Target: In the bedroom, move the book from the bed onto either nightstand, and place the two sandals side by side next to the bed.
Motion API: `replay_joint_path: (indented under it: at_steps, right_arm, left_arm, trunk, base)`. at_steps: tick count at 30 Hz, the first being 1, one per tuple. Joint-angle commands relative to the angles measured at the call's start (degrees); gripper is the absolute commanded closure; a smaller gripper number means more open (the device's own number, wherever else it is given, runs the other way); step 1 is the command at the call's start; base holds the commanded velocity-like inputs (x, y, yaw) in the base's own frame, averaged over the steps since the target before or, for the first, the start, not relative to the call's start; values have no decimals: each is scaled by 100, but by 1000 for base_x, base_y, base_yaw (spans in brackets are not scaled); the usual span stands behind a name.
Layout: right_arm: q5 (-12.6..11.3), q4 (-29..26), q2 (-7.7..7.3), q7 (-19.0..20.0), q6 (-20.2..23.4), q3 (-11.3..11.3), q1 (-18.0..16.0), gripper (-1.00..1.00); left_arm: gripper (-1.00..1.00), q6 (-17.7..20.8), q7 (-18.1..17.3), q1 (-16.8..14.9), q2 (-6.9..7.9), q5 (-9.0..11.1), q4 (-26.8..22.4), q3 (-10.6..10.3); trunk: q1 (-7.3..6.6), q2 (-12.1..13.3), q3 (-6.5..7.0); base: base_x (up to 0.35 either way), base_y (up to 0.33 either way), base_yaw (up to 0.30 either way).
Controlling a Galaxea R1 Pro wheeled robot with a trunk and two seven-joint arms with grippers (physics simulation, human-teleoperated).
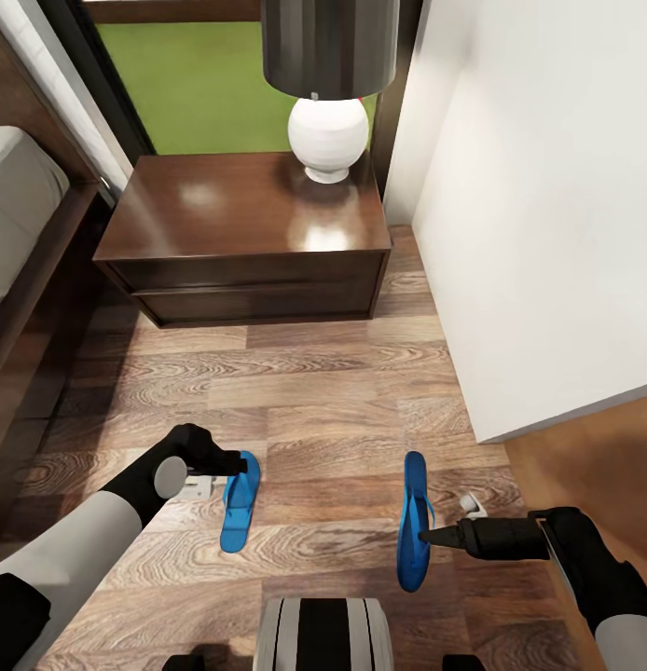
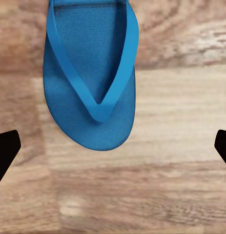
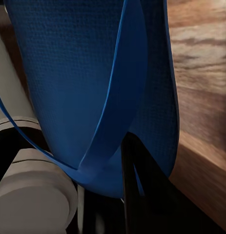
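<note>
Two bright blue flat sandals: the left sandal (image 1: pixel 240 501) lies flat on the wood-plank floor (image 1: pixel 342 410), the left gripper (image 1: pixel 232 462) hovering above it, jaws released. The right sandal (image 1: pixel 414 522) stands on edge, grasped by the right gripper (image 1: pixel 426 536). One glossy dark-brown nightstand (image 1: pixel 244 233) carries one white-based lamp (image 1: pixel 328 130).

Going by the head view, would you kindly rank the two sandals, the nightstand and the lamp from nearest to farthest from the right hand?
1. The right sandal, tilted on edge at the right hand, fingers at its strap.
2. The left sandal, flat on the floor beside the left hand.
3. The nightstand, ahead beside the bed.
4. The lamp, on the nightstand's far right corner.
</note>
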Motion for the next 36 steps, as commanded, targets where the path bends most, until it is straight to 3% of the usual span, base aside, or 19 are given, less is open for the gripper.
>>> replay_joint_path:
  at_steps: [1,8,22,32,36]
  right_arm:
    - [58,-5,1,76,86,-17,-3,100]
    - [58,-4,5,76,87,-13,-3,100]
    - [58,0,5,76,86,-10,-3,100]
    - [58,-4,5,76,86,-10,-3,100]
    - [58,-4,5,76,87,-10,-3,100]
  left_arm:
    - [-100,-7,-37,-5,6,30,-8,-25]
    - [-100,-7,-36,-5,6,33,-11,-23]
    - [-100,-7,-37,-6,6,30,-13,-22]
    - [-100,-6,-37,-5,6,30,-9,-26]
    - [-100,-6,-37,-3,6,30,-6,-24]
  trunk:
    - [-1,-1,-4]
    - [-1,-1,-4]
    - [35,-20,-314]
    - [35,-20,-314]
    - [45,-26,-402]
  base:
    - [0,0,0]
    - [0,0,0]
    - [0,0,0]
    - [0,0,0]
    - [0,0,0]
